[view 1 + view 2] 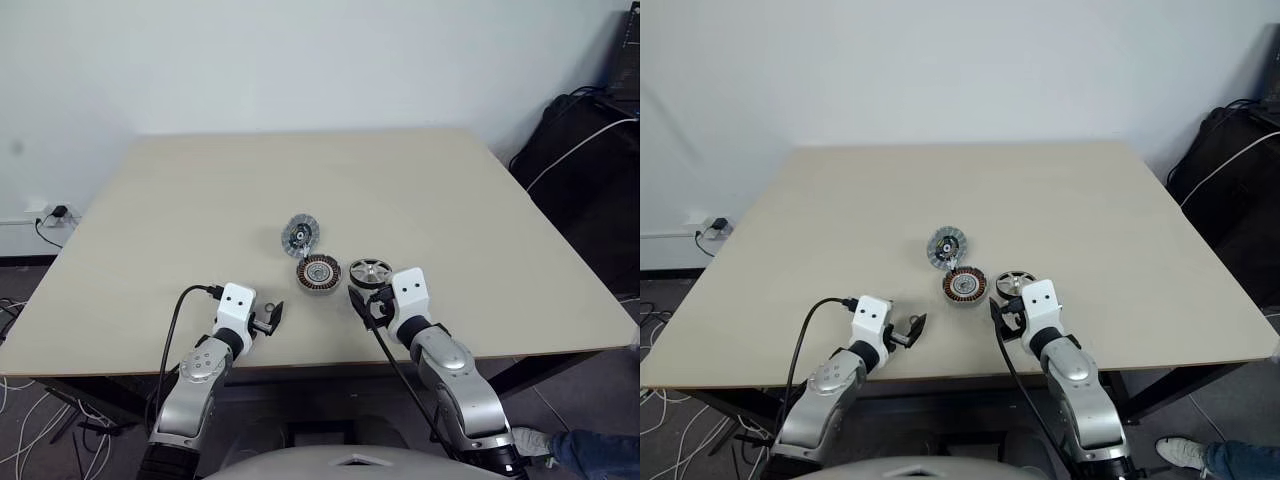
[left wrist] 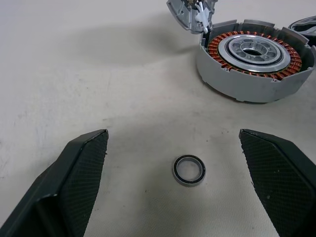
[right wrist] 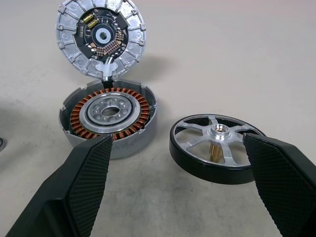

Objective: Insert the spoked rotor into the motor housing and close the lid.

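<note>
Tools sit near the desk's (image 1: 150,220) front edge. Left tool (image 1: 268,318) is spread wide and holds nothing; a small dark ring (image 2: 189,171) lies between its fingers (image 2: 74,168). Right tool (image 1: 366,302) is spread wide too, also with nothing in it. Just past it lies the spoked rotor (image 3: 217,148), flat. Beside that sits the motor housing (image 3: 109,118), and the lid (image 3: 100,37) touches its far rim. Lots of bare desk lies all around.

My fingers (image 3: 84,192) are matt black with a knurled grip texture. The spoked rotor (image 3: 216,146) is bright machined metal with a glossy black rim; the motor housing (image 3: 109,116) shows copper windings; the tabletop (image 1: 200,200) looks matt beige.
</note>
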`<action>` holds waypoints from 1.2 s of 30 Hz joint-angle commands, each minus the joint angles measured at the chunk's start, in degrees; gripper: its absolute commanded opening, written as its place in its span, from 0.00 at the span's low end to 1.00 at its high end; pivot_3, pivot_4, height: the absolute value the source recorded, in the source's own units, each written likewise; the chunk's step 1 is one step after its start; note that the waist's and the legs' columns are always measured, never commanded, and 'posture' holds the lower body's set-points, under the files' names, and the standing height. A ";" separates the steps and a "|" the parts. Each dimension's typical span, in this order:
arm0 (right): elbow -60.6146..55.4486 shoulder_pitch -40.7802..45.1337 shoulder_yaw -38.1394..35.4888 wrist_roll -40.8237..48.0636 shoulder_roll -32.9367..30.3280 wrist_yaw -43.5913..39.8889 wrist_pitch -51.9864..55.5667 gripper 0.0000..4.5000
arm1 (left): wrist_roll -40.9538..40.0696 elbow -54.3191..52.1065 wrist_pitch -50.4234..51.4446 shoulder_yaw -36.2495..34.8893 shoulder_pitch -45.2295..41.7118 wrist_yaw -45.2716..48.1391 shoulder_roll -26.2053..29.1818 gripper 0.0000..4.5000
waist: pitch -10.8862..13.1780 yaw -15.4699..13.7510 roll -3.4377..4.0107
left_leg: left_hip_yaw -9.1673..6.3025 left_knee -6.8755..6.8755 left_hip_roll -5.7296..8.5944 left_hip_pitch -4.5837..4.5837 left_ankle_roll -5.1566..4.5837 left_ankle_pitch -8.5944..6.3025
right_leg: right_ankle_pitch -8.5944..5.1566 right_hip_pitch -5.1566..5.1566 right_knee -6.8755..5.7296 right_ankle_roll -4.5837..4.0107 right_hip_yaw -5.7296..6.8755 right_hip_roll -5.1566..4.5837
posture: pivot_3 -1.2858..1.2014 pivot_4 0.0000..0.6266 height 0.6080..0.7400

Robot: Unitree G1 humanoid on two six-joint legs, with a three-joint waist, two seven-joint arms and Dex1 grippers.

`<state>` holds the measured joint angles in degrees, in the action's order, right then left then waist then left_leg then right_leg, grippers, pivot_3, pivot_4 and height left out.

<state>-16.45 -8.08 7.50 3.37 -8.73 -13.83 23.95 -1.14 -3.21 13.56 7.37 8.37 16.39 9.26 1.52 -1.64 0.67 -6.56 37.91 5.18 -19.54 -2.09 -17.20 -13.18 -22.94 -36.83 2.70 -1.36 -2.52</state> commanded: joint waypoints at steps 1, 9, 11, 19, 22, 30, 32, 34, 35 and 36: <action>-1.57 1.10 0.24 0.03 0.24 0.11 -1.22 1.00 | -0.17 -3.23 -0.06 -0.04 -0.91 0.03 0.17 0.99 | 0.00 0.00 0.00 | 0.00 0.00 0.00 0.00 0.00 0.00 | 0.00 0.00 0.00 0.00 0.00 0.00 | 0.52 0.00 1.00; -1.42 1.45 0.16 -0.03 0.29 0.17 -1.11 1.00 | -0.21 -3.50 0.20 -0.14 -0.54 -0.19 0.12 0.99 | 0.00 0.00 0.00 | 0.00 0.00 0.00 0.00 0.00 0.00 | 0.00 0.00 0.00 0.00 0.00 0.00 | 0.52 0.00 1.00; -1.45 1.46 0.16 -0.07 0.28 0.21 -1.06 1.00 | -0.19 -3.46 0.36 -0.10 -0.50 -0.25 0.08 0.99 | 0.00 0.00 0.00 | 0.00 0.00 0.00 0.00 0.00 0.00 | 0.00 0.00 0.00 0.00 0.00 0.00 | 0.52 0.00 1.00; -1.62 1.02 0.14 -0.14 0.45 0.51 -1.05 1.00 | -0.22 -0.32 1.86 0.48 -1.33 -0.42 -0.96 0.99 | 0.00 0.00 0.00 | 0.00 0.00 0.00 0.00 0.00 0.00 | 0.00 0.00 0.00 0.00 0.00 0.00 | 0.52 0.00 1.00; -1.77 0.89 0.09 -0.13 0.41 0.60 -0.96 1.00 | 0.03 1.20 2.56 0.65 -2.14 -0.43 -1.26 0.99 | 0.00 0.00 0.00 | 0.00 0.00 0.00 0.00 0.00 0.00 | 0.00 0.01 0.00 0.00 0.00 0.00 | 0.52 0.00 1.00; -2.06 0.47 -0.12 -0.16 0.63 1.16 -1.14 1.00 | 0.69 2.55 4.67 1.26 -4.97 0.41 -0.53 0.99 | 0.00 0.01 0.00 | 0.00 0.00 0.00 0.00 -0.02 0.02 | 0.00 0.00 -0.01 0.00 0.01 0.00 | 0.52 0.00 1.00; -2.11 0.28 -0.14 -0.11 0.68 1.32 -1.25 1.00 | 0.63 2.27 4.96 1.51 -5.36 0.71 -0.40 0.99 | 0.00 0.00 0.00 | -0.01 0.00 0.00 0.00 -0.02 0.02 | 0.00 0.00 -0.01 0.00 0.01 0.00 | 0.52 0.00 1.00; -2.16 0.14 -0.15 -0.06 0.68 1.44 -1.30 1.00 | 0.72 2.44 5.30 1.77 -5.72 0.87 -0.34 0.99 | 0.00 0.00 0.00 | -0.01 0.00 0.00 0.00 -0.01 0.01 | 0.01 0.00 -0.01 0.00 0.00 0.00 | 0.52 0.00 1.00; -2.18 0.09 -0.14 -0.04 0.67 1.47 -1.30 1.00 | 0.79 2.60 5.51 1.87 -5.85 0.88 -0.35 0.99 | 0.00 0.01 -0.01 | -0.01 0.00 0.00 0.00 -0.01 0.01 | 0.01 0.00 -0.01 0.00 0.00 0.00 | 0.52 0.00 1.00; -2.20 0.10 -0.12 -0.05 0.64 1.48 -1.28 1.00 | 0.77 2.80 5.91 1.92 -5.97 0.89 -0.41 0.99 | 0.00 0.01 -0.01 | -0.01 0.00 0.00 0.00 0.00 0.01 | 0.01 0.00 -0.01 0.00 0.00 0.00 | 0.52 0.00 1.00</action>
<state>-16.45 -8.41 7.43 3.21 -8.31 -12.51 23.94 -0.48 0.10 19.16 8.99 3.49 17.08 8.70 1.51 -1.62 0.67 -6.57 37.91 5.18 -19.54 -2.09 -17.19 -13.18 -22.94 -36.84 2.70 -1.35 -2.52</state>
